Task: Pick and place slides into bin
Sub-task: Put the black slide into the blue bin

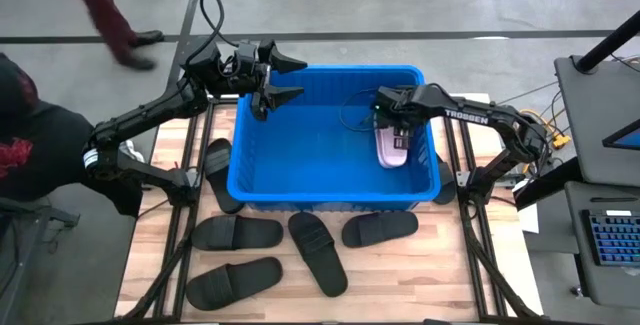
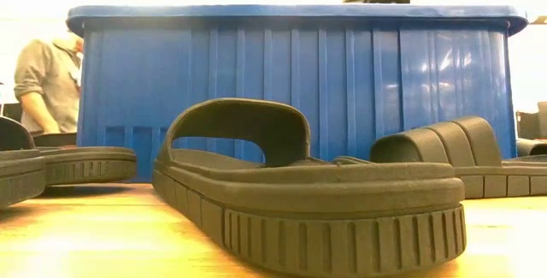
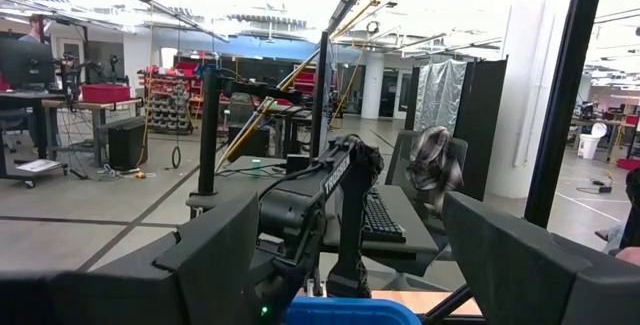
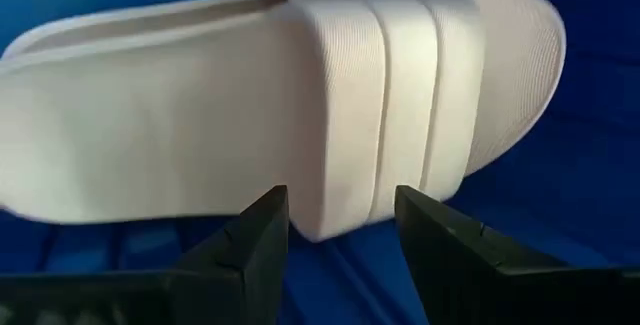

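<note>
A: High view count: one pale pink slide (image 1: 391,149) lies inside the blue bin (image 1: 262,177); six black slides (image 1: 317,253) rest on the tabletop (image 1: 440,265).

B: And the grippers?

A: The right gripper (image 1: 395,128) hangs over the pink slide, fingers parted, gripping nothing. The left gripper (image 1: 281,78) hovers released above the bin's far left corner.

B: Anything hidden?

A: One black slide (image 1: 221,174) is partly tucked under the bin's left wall.

Pale pink slide (image 1: 391,149) inside blue bin (image 1: 300,187); six black slides (image 1: 318,253) outside.
</note>
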